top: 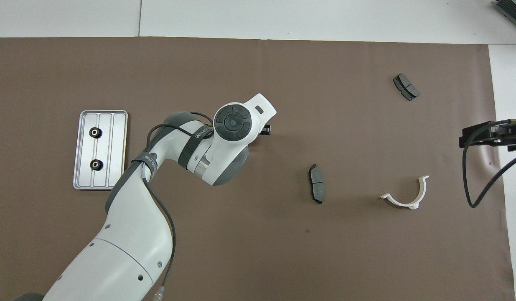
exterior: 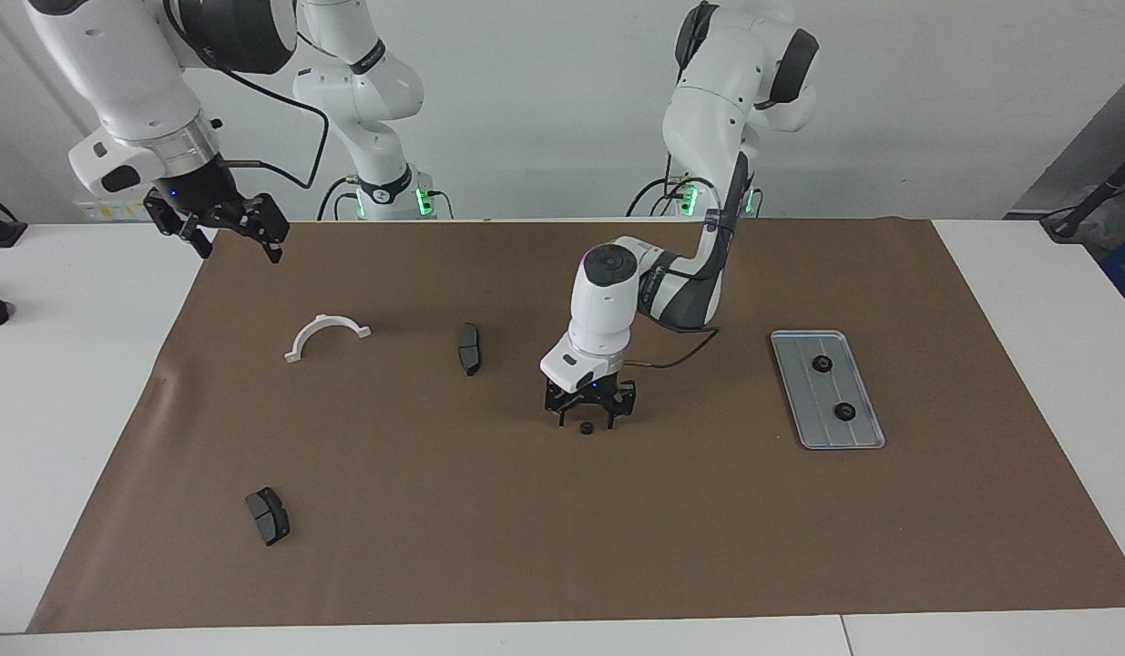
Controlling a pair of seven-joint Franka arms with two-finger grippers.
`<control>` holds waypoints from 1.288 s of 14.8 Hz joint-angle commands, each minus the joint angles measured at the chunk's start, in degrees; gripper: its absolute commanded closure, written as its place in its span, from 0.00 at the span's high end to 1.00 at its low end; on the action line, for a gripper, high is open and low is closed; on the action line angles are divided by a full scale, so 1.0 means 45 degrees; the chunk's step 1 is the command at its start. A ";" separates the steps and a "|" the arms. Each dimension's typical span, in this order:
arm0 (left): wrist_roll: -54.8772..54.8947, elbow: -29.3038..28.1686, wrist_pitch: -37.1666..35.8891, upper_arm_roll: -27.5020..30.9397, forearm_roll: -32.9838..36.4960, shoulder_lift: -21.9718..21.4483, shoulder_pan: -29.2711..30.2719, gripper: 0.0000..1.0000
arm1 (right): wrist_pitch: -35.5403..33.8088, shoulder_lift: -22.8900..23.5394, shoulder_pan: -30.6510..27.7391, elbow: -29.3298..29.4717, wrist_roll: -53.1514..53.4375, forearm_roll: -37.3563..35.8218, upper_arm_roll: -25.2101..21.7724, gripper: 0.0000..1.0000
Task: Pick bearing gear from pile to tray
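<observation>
A small black bearing gear [exterior: 584, 428] lies on the brown mat mid-table. My left gripper [exterior: 587, 421] is right over it, fingers open and standing either side of it. In the overhead view the left wrist [top: 235, 122] hides the gripper and the gear. The silver tray [exterior: 831, 390] lies toward the left arm's end of the table and holds two black gears [exterior: 822, 363] [exterior: 844, 412]. The tray [top: 115, 150] and its gears [top: 95, 132] [top: 95, 164] also show in the overhead view. My right gripper [exterior: 230, 239] waits, open and empty, raised over the mat's edge at the right arm's end.
Two dark brake pads [exterior: 469, 348] [exterior: 268, 515] and a white half-ring bracket [exterior: 325, 335] lie scattered toward the right arm's end. They show in the overhead view as pads [top: 317, 189] [top: 405, 87] and bracket [top: 408, 194]. The right gripper [top: 471, 136] shows at that view's edge.
</observation>
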 commanded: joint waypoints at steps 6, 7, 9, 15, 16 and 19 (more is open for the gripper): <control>-0.0274 0.0228 -0.0207 0.0245 0.0232 0.0053 -0.0141 0.35 | -0.0742 0.0057 0.0183 0.0540 0.0395 -0.0006 0.0154 1.00; -0.0274 0.0209 -0.0440 0.0265 0.0252 0.0033 -0.0180 0.22 | -0.0781 0.0057 0.0202 0.0521 0.0395 -0.0084 0.0155 1.00; -0.0274 0.0150 -0.1006 0.0304 0.0504 -0.0161 -0.0180 0.08 | -0.0742 0.0057 0.0183 0.0520 0.0433 -0.0085 0.0155 1.00; -0.0119 -0.0570 -0.3134 0.0518 0.0682 -0.1701 0.0365 0.00 | -0.0742 -0.0021 0.0144 0.0345 0.0512 0.0071 0.0155 1.00; -0.0079 -0.1095 -0.3118 0.0519 0.0701 -0.2189 0.0734 0.00 | -0.0742 -0.0021 0.0144 0.0345 0.0512 0.0071 0.0135 1.00; 0.1515 -0.3008 -0.3020 0.0480 0.0701 -0.3868 0.2100 0.00 | -0.0742 -0.0021 0.0143 0.0345 0.0434 0.0091 0.0135 1.00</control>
